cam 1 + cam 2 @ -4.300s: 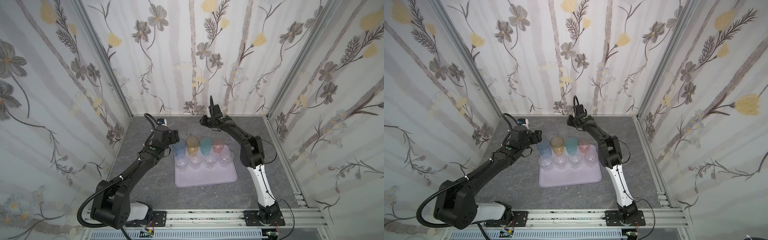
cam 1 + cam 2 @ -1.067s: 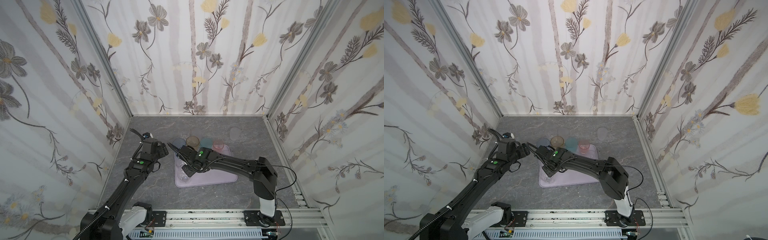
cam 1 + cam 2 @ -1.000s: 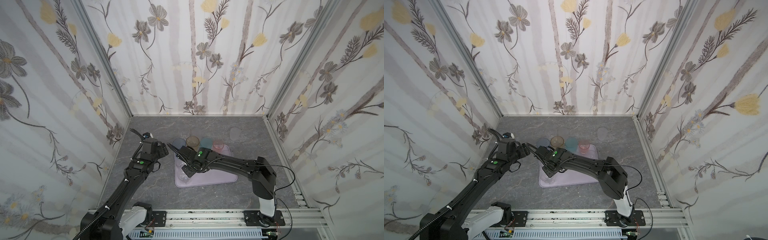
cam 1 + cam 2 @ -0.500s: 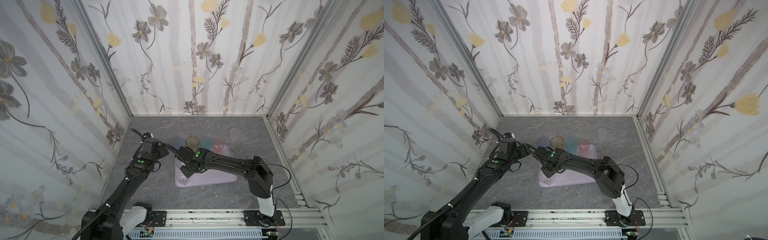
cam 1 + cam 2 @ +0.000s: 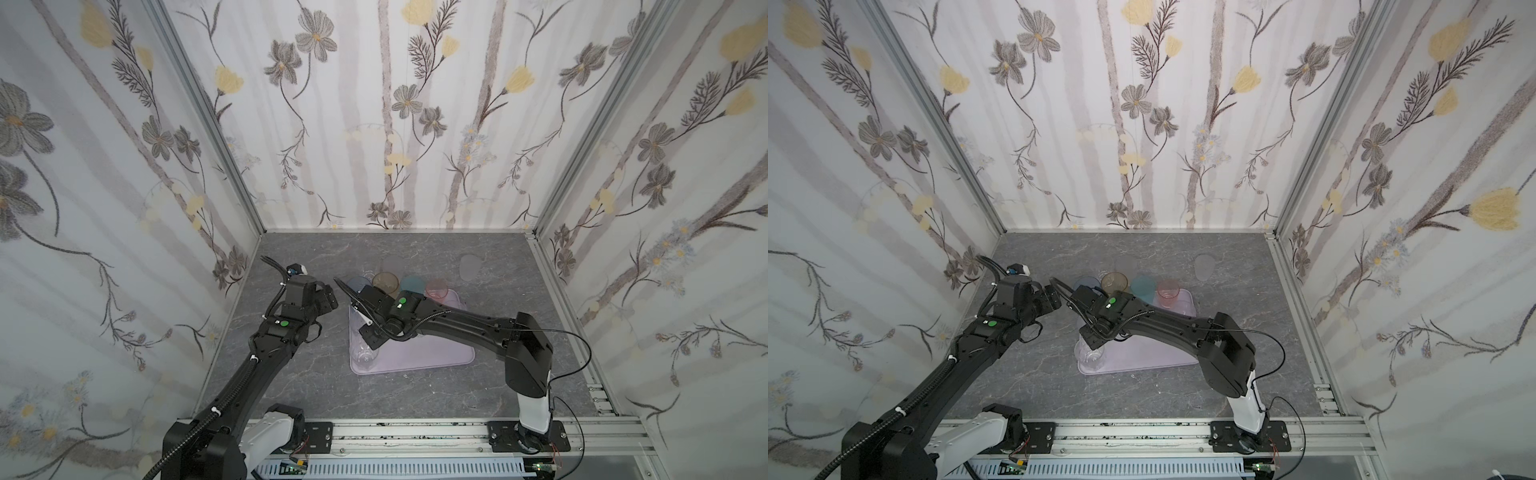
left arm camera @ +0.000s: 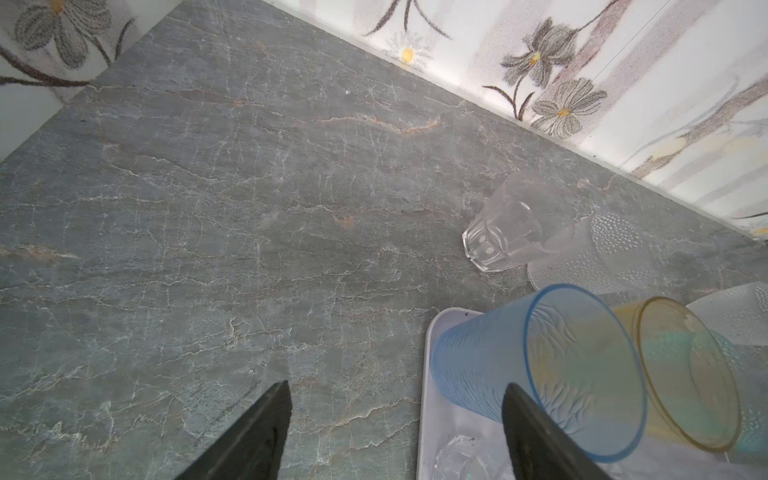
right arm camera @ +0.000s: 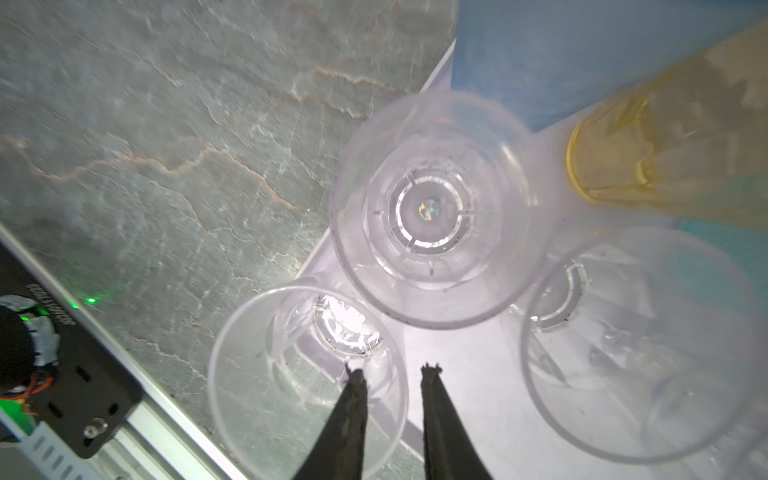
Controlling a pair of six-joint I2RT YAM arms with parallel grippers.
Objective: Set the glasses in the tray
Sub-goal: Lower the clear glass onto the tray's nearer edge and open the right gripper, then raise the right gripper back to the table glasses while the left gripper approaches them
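Observation:
The lilac tray (image 5: 436,353) (image 5: 1154,353) holds blue (image 5: 358,284), amber (image 5: 385,281), teal (image 5: 412,284) and pink (image 5: 436,289) glasses along its far edge. A clear glass (image 5: 365,357) (image 7: 270,374) stands upright in the near left corner. My right gripper (image 7: 391,370) (image 5: 368,343) is above it, slightly open, one finger inside the rim and one outside, neither pressing the wall. Two more clear glasses (image 7: 428,212) (image 7: 644,340) stand next to it. My left gripper (image 6: 395,388) (image 5: 332,299) hangs wide open and empty over the table, beside the blue glass (image 6: 540,365).
Off the tray, behind its far edge, a clear faceted glass (image 6: 507,224) and a frosted dotted one (image 6: 602,253) stand on the grey table. Another frosted glass (image 5: 469,266) stands at the back right. Flowered walls close three sides, and a metal rail (image 5: 415,432) runs along the front.
My right gripper has carried the clear glass towards the tray's near left corner and its jaws have parted off the rim. The left arm has drawn back towards the front left.

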